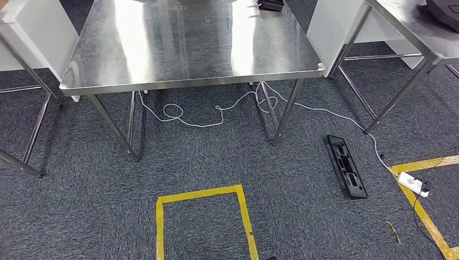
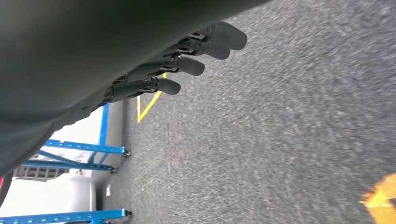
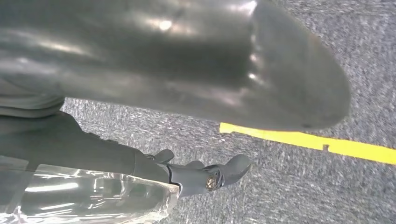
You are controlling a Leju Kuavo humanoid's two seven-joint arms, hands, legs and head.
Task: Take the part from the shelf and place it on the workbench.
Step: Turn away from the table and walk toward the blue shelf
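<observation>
The steel workbench (image 1: 189,43) stands straight ahead in the head view, its shiny top bare apart from a black object (image 1: 270,4) at the far edge. My left hand (image 2: 187,56) hangs over the grey carpet with its dark fingers stretched out and nothing in them. My right hand (image 3: 201,175) hangs low over the carpet too, its fingers stretched out and nothing in them.
A long black moulded piece (image 1: 345,166) lies on the carpet right of the workbench's legs. A white cable (image 1: 216,111) runs under the bench to a power strip (image 1: 414,184). Yellow tape (image 1: 203,216) marks a square before the bench. Blue shelf frames (image 2: 79,149) stand behind.
</observation>
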